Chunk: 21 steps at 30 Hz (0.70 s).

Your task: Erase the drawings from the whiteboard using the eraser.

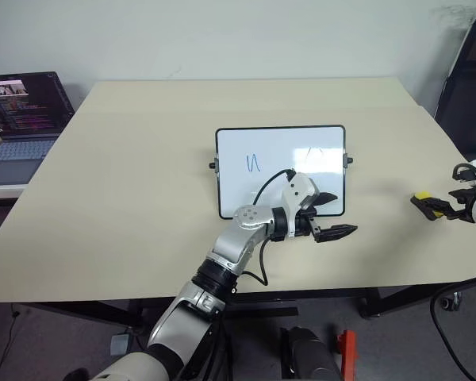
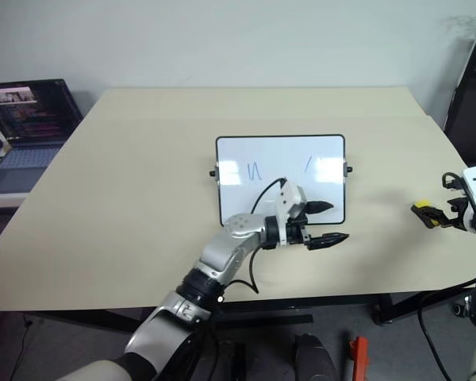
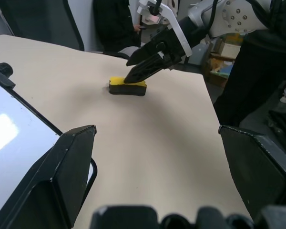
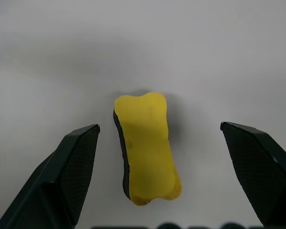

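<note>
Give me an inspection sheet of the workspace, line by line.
Surface: beige table, bare apart from the job's things.
Job's things: whiteboard at mid-table, blue drawings still on it; yellow eraser lying flat near the table's right edge.
Clutter: nothing seen on the table.
Grippers: left gripper open, over the whiteboard's near right corner; right gripper open, fingers either side of the eraser, not closed on it.
Cables: black cable looping at the left wrist.
Surroundings: open laptop on a side surface to the left; white wall behind.
</note>
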Motion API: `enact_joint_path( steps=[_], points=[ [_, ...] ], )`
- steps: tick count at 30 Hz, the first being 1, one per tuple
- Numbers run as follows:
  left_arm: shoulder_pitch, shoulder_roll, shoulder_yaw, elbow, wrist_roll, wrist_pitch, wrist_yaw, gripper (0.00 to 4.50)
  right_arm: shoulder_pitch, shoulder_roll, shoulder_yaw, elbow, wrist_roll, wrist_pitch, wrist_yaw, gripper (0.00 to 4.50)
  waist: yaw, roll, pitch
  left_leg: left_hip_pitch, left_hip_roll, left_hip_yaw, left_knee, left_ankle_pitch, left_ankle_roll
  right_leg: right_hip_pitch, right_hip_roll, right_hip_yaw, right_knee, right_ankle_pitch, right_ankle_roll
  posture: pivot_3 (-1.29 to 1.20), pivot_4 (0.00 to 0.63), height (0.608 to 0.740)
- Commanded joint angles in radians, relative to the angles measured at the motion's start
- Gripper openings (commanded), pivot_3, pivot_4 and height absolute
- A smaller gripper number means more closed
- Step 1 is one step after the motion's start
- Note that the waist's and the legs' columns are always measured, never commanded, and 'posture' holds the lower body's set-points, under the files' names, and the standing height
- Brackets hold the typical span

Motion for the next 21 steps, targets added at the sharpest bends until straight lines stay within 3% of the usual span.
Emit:
enact_joint_path(
  steps=[1,21],
  points=[
    [0.004,0.001,0.001,-0.050,0.009,-0.001,0.010,4.50,-0.005,-0.013,-0.022,0.003,0.009,-0.003,0.008,4.46,0.000,0.000,0.000,0.000,0.000,0.000,0.000,0.000,0.000,0.000,0.000,0.000,0.000,0.000,0.000,0.00,0.150,0.740],
    [0.039,0.025,-0.012,-0.108,0.009,0.044,0.004,4.50,0.031,0.005,-0.031,0.011,0.016,0.006,0.035,4.46,0.000,0.000,0.000,0.000,0.000,0.000,0.000,0.000,0.000,0.000,0.000,0.000,0.000,0.000,0.000,0.00,0.150,0.740]
  ],
)
